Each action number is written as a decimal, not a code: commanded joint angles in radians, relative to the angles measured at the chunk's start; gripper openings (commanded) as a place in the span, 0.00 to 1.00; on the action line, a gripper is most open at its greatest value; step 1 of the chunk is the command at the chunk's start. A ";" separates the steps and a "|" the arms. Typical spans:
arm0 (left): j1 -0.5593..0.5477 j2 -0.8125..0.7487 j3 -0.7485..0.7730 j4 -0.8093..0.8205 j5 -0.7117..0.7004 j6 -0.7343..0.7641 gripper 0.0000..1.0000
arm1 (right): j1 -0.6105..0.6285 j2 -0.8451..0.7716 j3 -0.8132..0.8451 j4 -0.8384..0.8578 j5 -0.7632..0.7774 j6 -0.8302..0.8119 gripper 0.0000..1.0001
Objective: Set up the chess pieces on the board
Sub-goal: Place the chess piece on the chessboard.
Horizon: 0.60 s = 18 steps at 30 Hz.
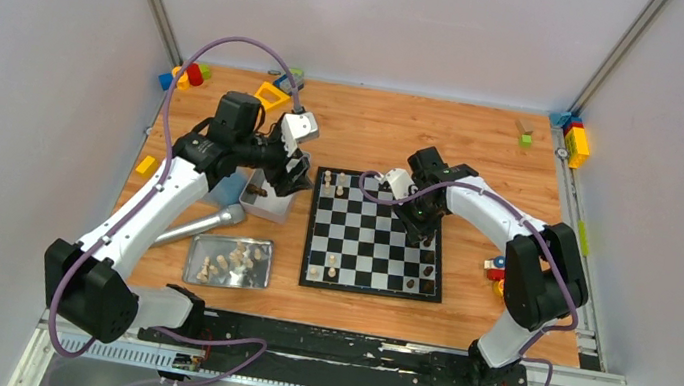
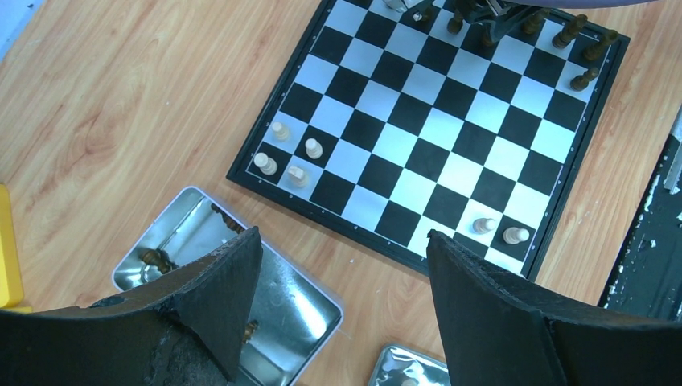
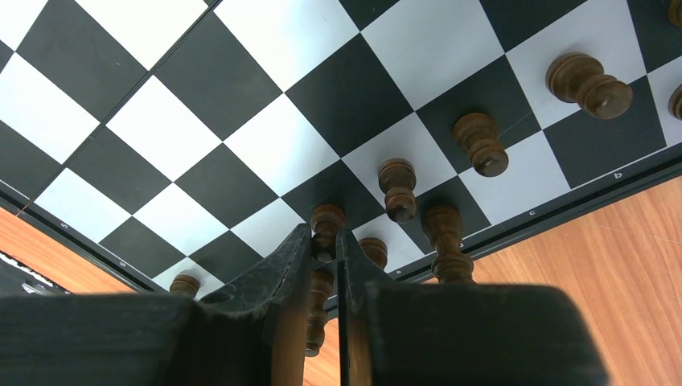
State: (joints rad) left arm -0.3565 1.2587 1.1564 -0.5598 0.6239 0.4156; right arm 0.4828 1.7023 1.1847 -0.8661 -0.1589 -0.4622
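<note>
one checkered board [image 1: 371,243] on wooden tabletop [image 1: 377,127], pale walls [image 1: 34,59]

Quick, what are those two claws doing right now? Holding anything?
Left gripper: open, holding nothing.
Right gripper: shut on a dark piece.

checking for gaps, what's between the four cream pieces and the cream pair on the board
Nothing: the left wrist view shows bare board squares from the four cream pieces to the cream pair.
</note>
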 commanded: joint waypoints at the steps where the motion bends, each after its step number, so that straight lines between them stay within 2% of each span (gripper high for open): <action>1: 0.007 -0.006 -0.009 0.005 0.016 0.009 0.82 | -0.005 0.023 0.022 0.050 -0.003 0.005 0.01; 9: 0.007 -0.007 -0.026 0.001 -0.003 0.024 0.82 | -0.007 0.034 0.026 0.057 -0.003 0.015 0.06; 18: 0.013 -0.010 -0.067 0.013 -0.063 0.051 0.82 | -0.011 0.023 0.034 0.067 -0.014 0.031 0.23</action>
State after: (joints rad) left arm -0.3534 1.2587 1.0981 -0.5644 0.5850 0.4362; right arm 0.4774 1.7123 1.1923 -0.8677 -0.1654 -0.4465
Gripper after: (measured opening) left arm 0.823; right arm 0.200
